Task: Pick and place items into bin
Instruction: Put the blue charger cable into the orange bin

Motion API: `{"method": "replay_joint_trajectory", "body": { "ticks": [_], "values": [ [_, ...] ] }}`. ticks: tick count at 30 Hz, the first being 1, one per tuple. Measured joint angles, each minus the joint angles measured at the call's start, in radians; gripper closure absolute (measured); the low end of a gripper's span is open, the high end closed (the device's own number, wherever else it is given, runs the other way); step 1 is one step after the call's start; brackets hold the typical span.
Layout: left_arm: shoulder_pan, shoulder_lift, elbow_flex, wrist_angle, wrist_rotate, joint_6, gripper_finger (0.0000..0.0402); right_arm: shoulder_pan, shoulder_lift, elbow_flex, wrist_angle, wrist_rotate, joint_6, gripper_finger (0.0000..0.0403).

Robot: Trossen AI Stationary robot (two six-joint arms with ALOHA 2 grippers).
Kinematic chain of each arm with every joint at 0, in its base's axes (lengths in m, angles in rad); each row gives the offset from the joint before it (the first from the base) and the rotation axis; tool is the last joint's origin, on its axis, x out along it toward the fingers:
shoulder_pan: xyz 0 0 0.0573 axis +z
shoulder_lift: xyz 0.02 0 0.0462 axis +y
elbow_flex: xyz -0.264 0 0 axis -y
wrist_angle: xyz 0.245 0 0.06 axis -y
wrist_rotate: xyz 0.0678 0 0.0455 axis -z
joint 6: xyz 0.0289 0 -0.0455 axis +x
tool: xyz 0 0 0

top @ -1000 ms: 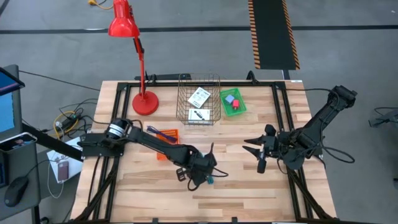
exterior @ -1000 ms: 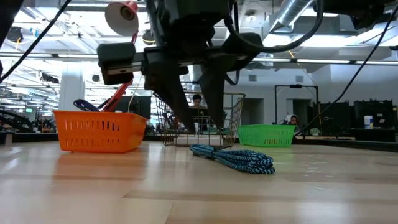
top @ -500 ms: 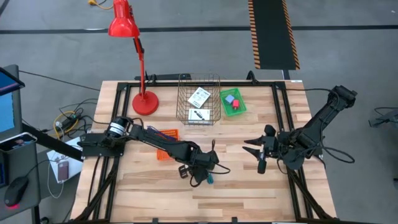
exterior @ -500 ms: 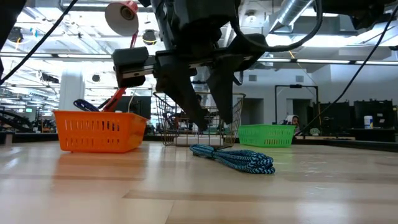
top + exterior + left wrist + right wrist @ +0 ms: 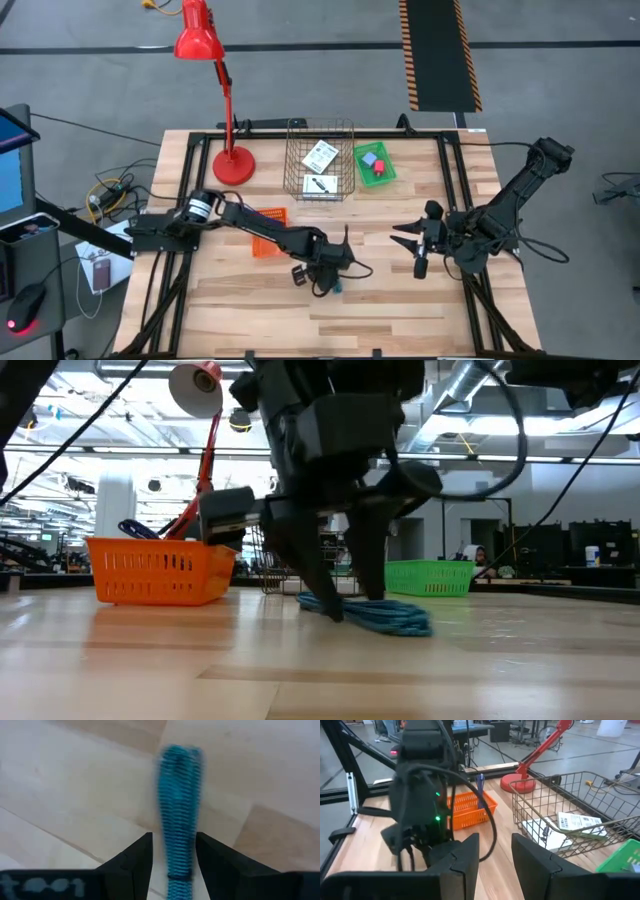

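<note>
A teal-and-blue braided cord (image 5: 390, 617) lies bundled on the table (image 5: 400, 310), also seen in the high view as the cord (image 5: 337, 287) and in the left wrist view as the cord (image 5: 179, 810). My left gripper (image 5: 350, 605) is open and low over it, one finger on each side, tips near the wood. My right gripper (image 5: 418, 250) is open and waits above the table's right half, touching nothing. White cards (image 5: 320, 157) lie in the wire basket (image 5: 320, 185). A dark blue looped cord sits in the orange basket (image 5: 155, 570). A pink piece (image 5: 379, 166) lies in the green bin (image 5: 375, 178). My left gripper (image 5: 172, 870) comes from above, pointing down, its fingers (image 5: 137, 862) lying along the cord's length with one on each side of the cord's near part (image 5: 176, 855). The cord lies flat on the table. Whether the fingers touch it, I cannot tell.
A red desk lamp (image 5: 232, 165) stands at the far left of the table. The wire basket, green bin and orange basket line the far half. Bare wood lies along the near edge and between the two arms.
My left gripper has come down toward the cord and shifted a little toward the table's right, staying open. Its fingertips, earlier above and behind the cord, now stand low on either side of it.
</note>
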Motion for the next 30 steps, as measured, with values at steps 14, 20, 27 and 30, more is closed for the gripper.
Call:
{"method": "replay_joint_trajectory", "body": {
  "ticks": [14, 20, 27, 30],
  "values": [
    [0.059, 0.029, 0.002, 0.015, 0.144, 0.042, 0.0293, -0.005, 0.000, 0.000, -0.015, 0.000, 0.000, 0.0294],
    [0.029, 0.037, 0.057, -0.059, 0.043, 0.066, 0.0388, -0.005, 0.000, 0.000, -0.016, 0.000, 0.000, 0.0294],
    [-0.039, 0.037, 0.169, -0.209, -0.179, 0.112, 0.0396, -0.005, 0.000, 0.000, -0.016, 0.000, 0.000, 0.0294],
    [-0.071, 0.037, 0.217, -0.297, -0.289, 0.095, 0.0397, -0.005, 0.000, 0.000, -0.015, 0.000, 0.000, 0.0294]
  ]
}}
